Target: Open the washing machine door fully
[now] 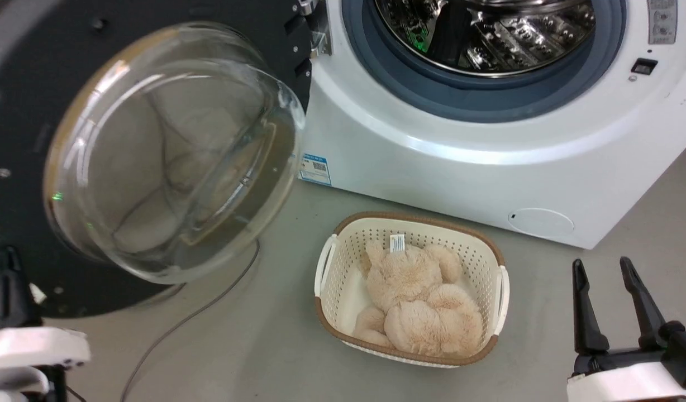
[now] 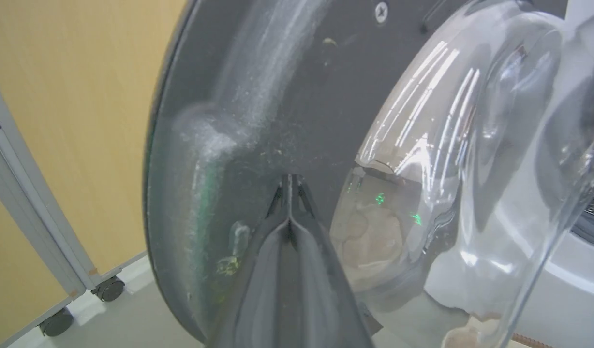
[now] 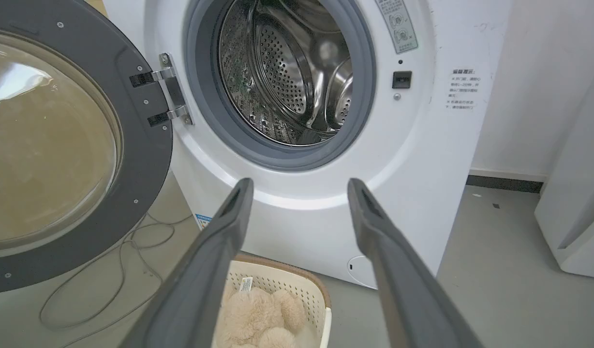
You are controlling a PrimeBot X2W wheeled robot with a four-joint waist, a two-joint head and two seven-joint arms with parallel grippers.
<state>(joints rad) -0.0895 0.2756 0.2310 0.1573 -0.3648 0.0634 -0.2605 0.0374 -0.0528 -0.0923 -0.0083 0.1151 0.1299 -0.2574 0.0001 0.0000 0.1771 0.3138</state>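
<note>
The washing machine door (image 1: 19, 139) stands swung open at the left, its matte dark inner face and clear glass bowl (image 1: 170, 151) turned toward me. It hangs from a hinge (image 3: 166, 96) on the white washing machine (image 1: 432, 162), whose steel drum (image 3: 287, 72) lies exposed. My left gripper (image 2: 289, 178) is shut, its tips at or against the door's inner face (image 2: 297, 96) just left of the glass; in the head view the left gripper (image 1: 9, 254) sits low on the door's face. My right gripper (image 1: 603, 268) is open and holds nothing, well back from the machine; in its wrist view the right gripper (image 3: 301, 186) frames the machine's front.
A cream basket (image 1: 410, 216) holding a beige plush toy (image 1: 415, 301) stands on the grey floor before the machine. A thin cable (image 1: 192, 318) lies under the door. Beyond the door are a grey wheeled partition (image 2: 36, 217) and a wooden wall. A white appliance (image 3: 577, 193) stands right.
</note>
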